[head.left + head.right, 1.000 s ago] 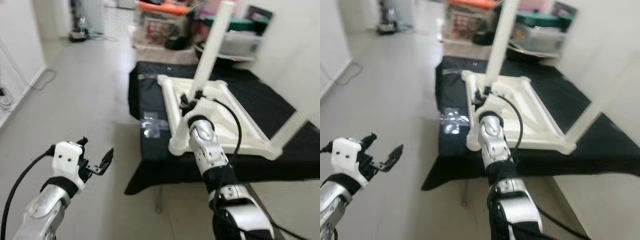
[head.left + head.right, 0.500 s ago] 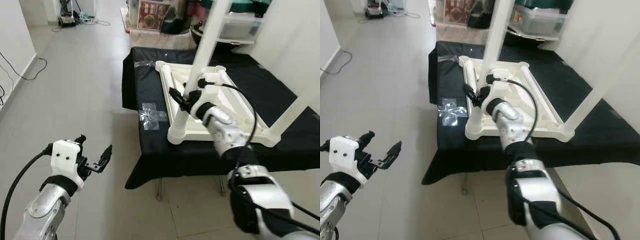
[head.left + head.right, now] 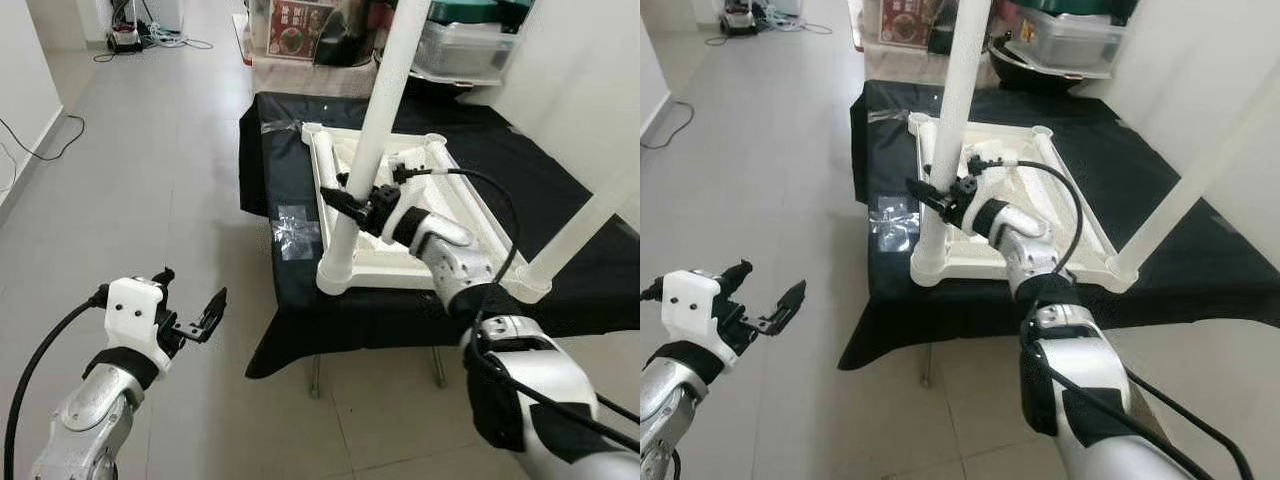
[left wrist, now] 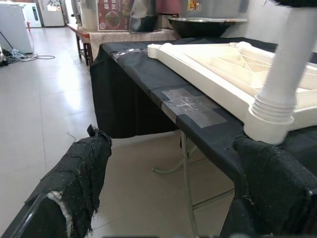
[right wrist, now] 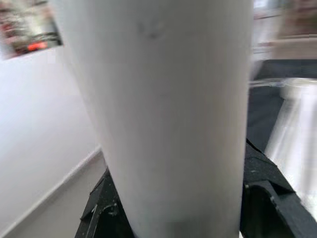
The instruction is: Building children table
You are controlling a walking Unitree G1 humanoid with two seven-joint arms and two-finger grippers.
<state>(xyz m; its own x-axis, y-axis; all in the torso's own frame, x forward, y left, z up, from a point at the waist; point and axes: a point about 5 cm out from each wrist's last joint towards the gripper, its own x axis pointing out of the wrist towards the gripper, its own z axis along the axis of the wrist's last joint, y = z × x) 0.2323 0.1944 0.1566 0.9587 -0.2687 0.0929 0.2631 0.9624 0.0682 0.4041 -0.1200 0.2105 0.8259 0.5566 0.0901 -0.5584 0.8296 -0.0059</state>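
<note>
The tabletop (image 3: 400,215) lay upside down on the black counter (image 3: 560,190). The right pincer (image 3: 362,203) pinched its near leg (image 3: 368,150): light, stiff, slippery plastic, best held low. The left pincer (image 3: 192,320) hung spread.

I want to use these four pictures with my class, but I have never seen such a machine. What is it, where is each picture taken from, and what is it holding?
It is a walking humanoid robot with two silver arms, each ending in a gripper of two black fingers. Two pictures come from cameras on its head, looking down; the other two come from cameras on its wrists. A white children's table top lies upside down on a black-covered table. The right gripper is closed around a white table leg that stands upright in the near corner socket; the right wrist view shows that leg up close. Another leg stands at a far corner. The left gripper hangs open over the floor, holding nothing.
</note>
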